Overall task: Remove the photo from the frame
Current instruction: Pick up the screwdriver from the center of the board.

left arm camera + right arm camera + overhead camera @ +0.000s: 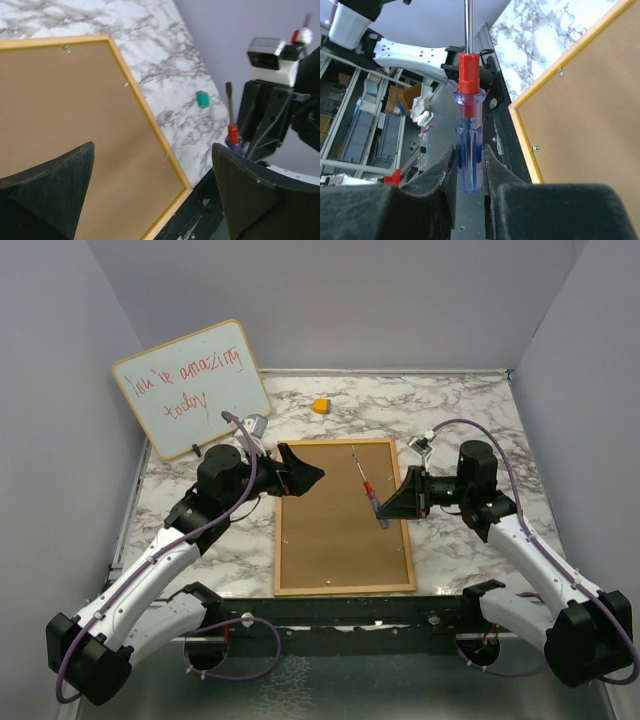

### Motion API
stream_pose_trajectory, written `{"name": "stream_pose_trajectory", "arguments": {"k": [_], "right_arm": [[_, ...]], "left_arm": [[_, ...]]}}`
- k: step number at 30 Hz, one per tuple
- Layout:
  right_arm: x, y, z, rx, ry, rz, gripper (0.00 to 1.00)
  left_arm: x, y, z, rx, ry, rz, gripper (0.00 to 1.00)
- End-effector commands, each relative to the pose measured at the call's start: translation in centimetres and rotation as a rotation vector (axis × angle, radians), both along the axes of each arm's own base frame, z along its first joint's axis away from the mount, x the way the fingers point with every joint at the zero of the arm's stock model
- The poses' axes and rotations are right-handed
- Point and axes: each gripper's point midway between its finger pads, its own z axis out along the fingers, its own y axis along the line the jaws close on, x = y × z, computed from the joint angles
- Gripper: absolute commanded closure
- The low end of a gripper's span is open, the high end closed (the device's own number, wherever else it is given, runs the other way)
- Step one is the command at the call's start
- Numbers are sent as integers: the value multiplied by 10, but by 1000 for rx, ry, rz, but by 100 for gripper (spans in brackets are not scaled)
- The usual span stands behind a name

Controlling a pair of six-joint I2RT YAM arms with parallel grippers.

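The left hand (pixel 305 473) hovers with its fingers spread wide over the upper left edge of the frame (pixel 340 540), which lies back-up in the middle of the marble counter (pixel 470 415). Further right, the right hand (pixel 469 167) clamps the blue handle of a screwdriver (pixel 369 492), its shaft over the brown backing.

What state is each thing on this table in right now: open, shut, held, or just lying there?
frame, lying flat, brown back facing up
screwdriver, gripped by its handle
right gripper, shut on the screwdriver
left gripper, open, holding nothing
whiteboard, propped upright, red writing on it
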Motion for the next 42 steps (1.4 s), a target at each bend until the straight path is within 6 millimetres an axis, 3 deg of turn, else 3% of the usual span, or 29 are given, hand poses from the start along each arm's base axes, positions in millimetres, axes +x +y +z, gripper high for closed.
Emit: {"name": "stream_pose_trajectory", "arguments": {"k": [1,7,15,20,33,35,42], "right_arm": [[-14,7,32,75,-32,119,99],[-36,27,46,126,-30,242,100],[-53,44,58,184,-26,308,100],[-56,44,62,220,-29,314,100],[-53,50,48,195,57,319,100],[-51,51,47,196,58,312,99],[-46,54,38,186,99,295,100]], "left_arm": [[-15,-20,50,-184,-71,-133,1],[-35,-42,76,-361,-133,-325,1],[-53,-44,98,-373,-218,-431,1],[-58,-46,97,-373,-201,-474,20],[-70,-46,120,-436,-254,-528,45],[-73,-45,121,-436,-258,-539,53],[-71,-44,113,-441,-228,-518,94]]}}
